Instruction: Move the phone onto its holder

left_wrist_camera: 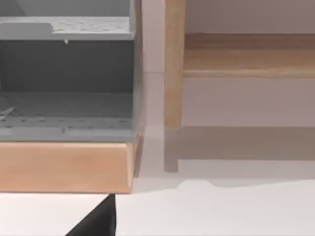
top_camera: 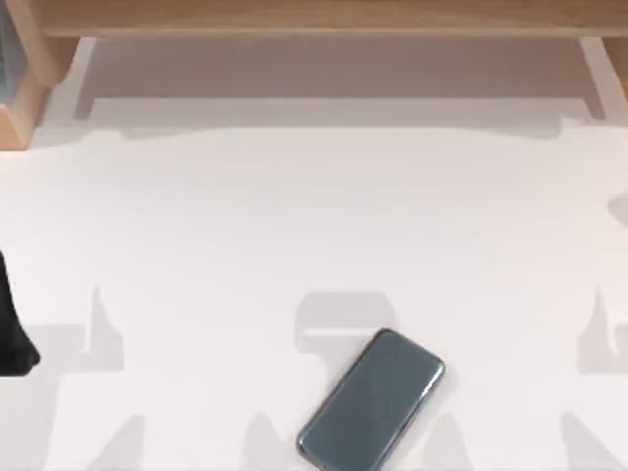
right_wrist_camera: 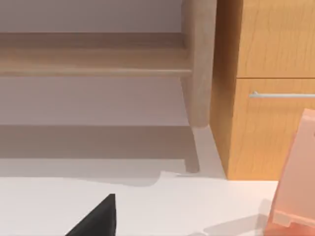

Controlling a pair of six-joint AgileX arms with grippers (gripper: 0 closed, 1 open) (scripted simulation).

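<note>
Parts of the left arm (top_camera: pixel 12 329) are seen as a dark shape at the left edge of the table (top_camera: pixel 294 216), well to the left of the phone (top_camera: pixel 371 402) and apart from it. The left gripper (left_wrist_camera: pixel 96 221) is held low over the white surface and is pointed at a wooden cabinet (left_wrist_camera: pixel 64 164) with grey shelves inside; nothing is touched by it. The right gripper (right_wrist_camera: pixel 96 219) is held likewise low over the table, turned toward a wooden post (right_wrist_camera: pixel 199 64) and a drawer cabinet (right_wrist_camera: pixel 261 49) with a metal handle (right_wrist_camera: pixel 280 94).

The table is white and matt, and soft grey shadows are cast on it on both sides of the phone and just behind it. Far beyond the phone, along the table's back, a pale wooden rail (top_camera: pixel 314 15) is carried across, and white wall is seen under it.

Whether either gripper is spread or pressed together cannot be told, since just a dark tip of each is caught by its wrist camera. Nothing is held by either tip.

The phone is laid flat on the table, slightly right of the middle and at the edge opposite the rail. It is turned on a slant, its glossy dark face up. A pink translucent holder (right_wrist_camera: pixel 295 187) is stood on the table just in front of the drawer cabinet; how it lies to the phone cannot be told.
</note>
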